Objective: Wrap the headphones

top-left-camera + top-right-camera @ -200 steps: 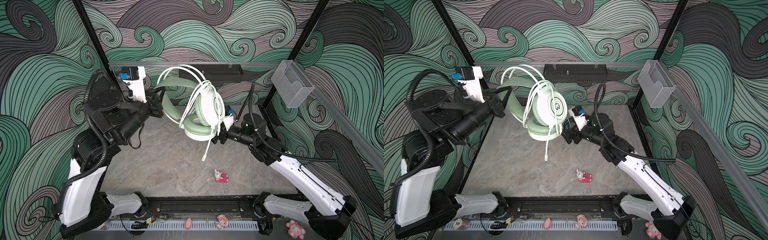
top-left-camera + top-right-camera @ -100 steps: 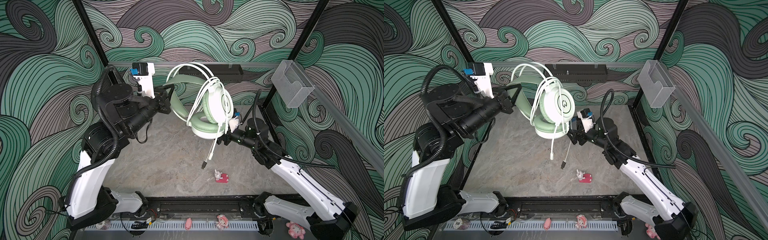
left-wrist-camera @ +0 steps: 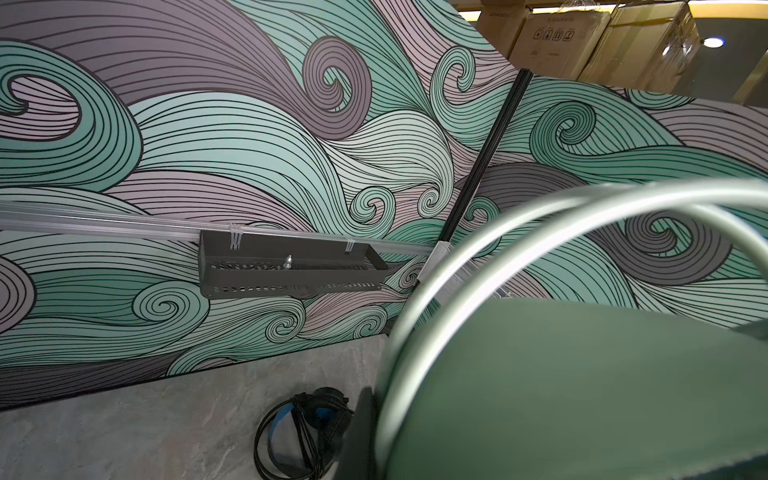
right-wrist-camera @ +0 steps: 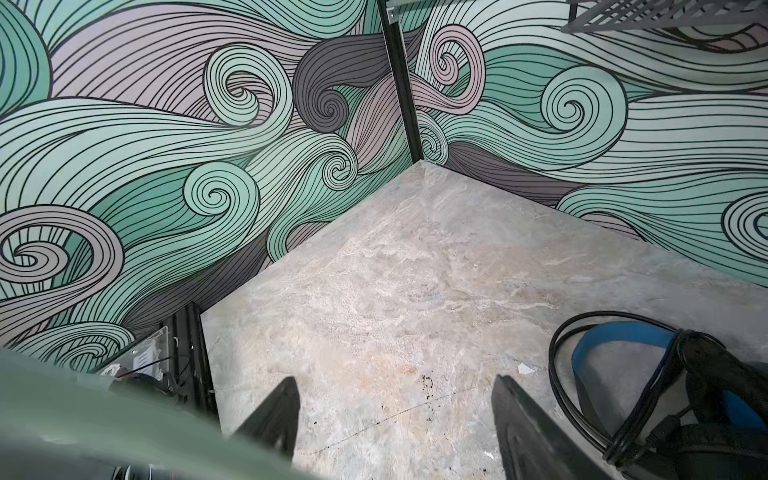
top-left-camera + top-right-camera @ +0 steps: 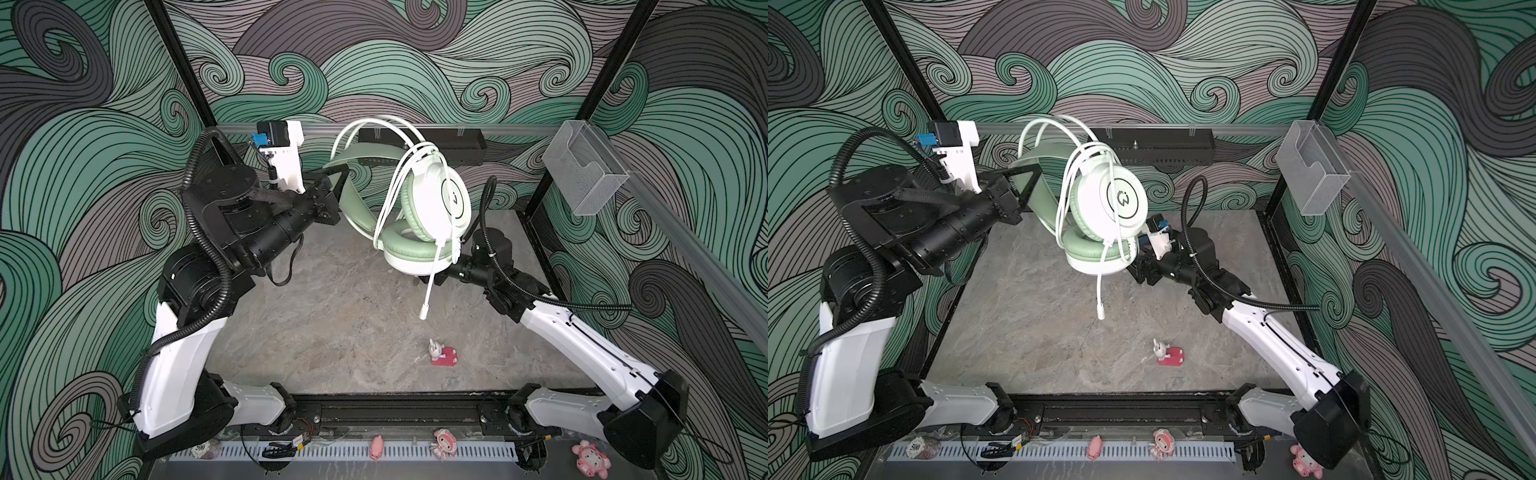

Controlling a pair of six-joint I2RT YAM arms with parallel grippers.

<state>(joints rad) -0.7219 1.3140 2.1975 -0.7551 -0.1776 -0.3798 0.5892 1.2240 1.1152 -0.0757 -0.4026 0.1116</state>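
Top views, both: L gripper clamped on mint headset by headband, cable looped over it; R gripper jaws apart, empty, black headset beside

Headset hangs above the table, behind figurine.

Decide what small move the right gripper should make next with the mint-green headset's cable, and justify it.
Probably grasp the dangling plug end. The left gripper holds the mint-green headset aloft with its cable mostly looped, and the right gripper is open and empty.
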